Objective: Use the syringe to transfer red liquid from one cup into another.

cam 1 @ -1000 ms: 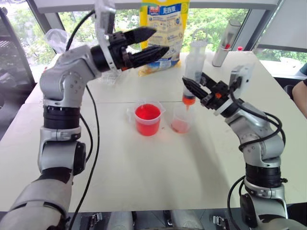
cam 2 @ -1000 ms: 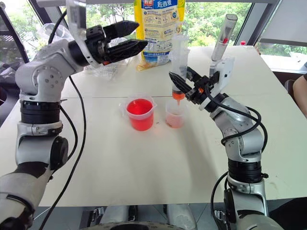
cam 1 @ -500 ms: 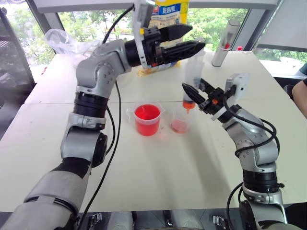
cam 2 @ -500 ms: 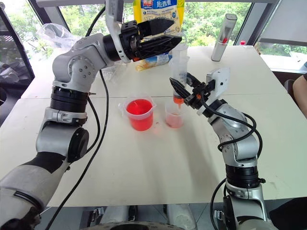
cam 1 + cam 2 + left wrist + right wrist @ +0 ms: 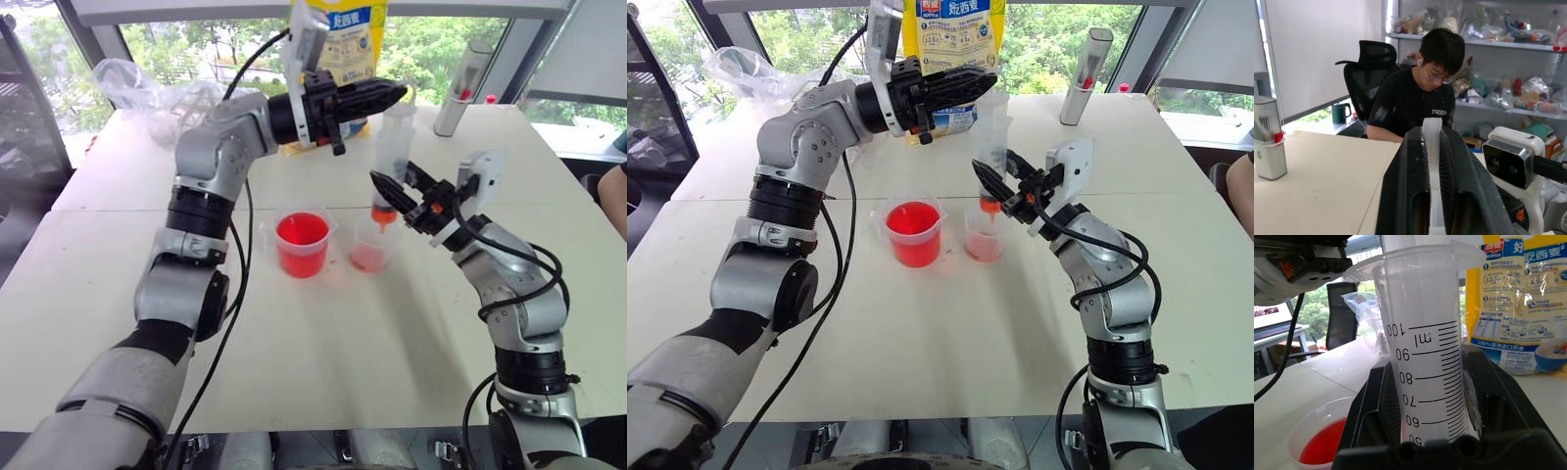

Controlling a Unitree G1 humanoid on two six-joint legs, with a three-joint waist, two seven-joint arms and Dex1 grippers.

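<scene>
The syringe (image 5: pixel 394 147) stands upright with my right gripper (image 5: pixel 394 178) shut around the lower part of its clear barrel (image 5: pixel 1425 357). Its orange tip (image 5: pixel 384 213) hangs just over the smaller pale-pink cup (image 5: pixel 370 253). Left of that cup stands the wider beaker (image 5: pixel 301 257), holding vivid red liquid (image 5: pixel 301 232). My left gripper (image 5: pixel 392 93) reaches in level from the left and is shut on the white plunger (image 5: pixel 1431 142) at the syringe's top.
A yellow food bag (image 5: pixel 338 39) stands at the back of the white table (image 5: pixel 323 343), with a grey metal cylinder (image 5: pixel 460 88) to its right and a crumpled clear bag (image 5: pixel 137 83) at back left. A person (image 5: pixel 1420 98) sits past the table's right side.
My left arm swung right to the syringe's top, and its fingers, open before, closed on the plunger. The right gripper kept the syringe still over the small cup.
</scene>
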